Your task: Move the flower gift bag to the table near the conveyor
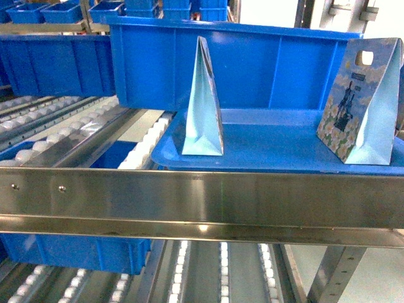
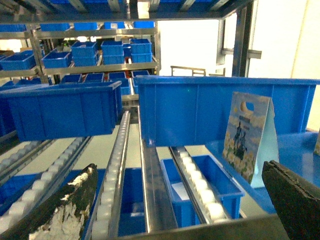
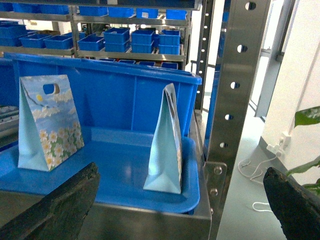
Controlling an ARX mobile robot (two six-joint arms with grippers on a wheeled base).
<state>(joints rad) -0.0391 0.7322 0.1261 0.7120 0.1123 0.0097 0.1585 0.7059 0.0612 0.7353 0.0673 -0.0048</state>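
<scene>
Two pale blue gift bags with a flower print stand upright on a blue tray on the conveyor. The left bag shows me its edge, and the right bag shows its printed face. Neither gripper appears in the head view. My left gripper is open and empty in front of the roller lanes, with the left bag ahead on its right. Also open and empty, my right gripper hangs in front of the tray, facing the right bag and the left bag. The table is out of view.
A large blue bin stands just behind the tray, and more blue bins fill the lanes and back shelves. A steel rail runs along the rack's front. A perforated steel post stands at the tray's right end. Grey floor with a white cord lies right of it.
</scene>
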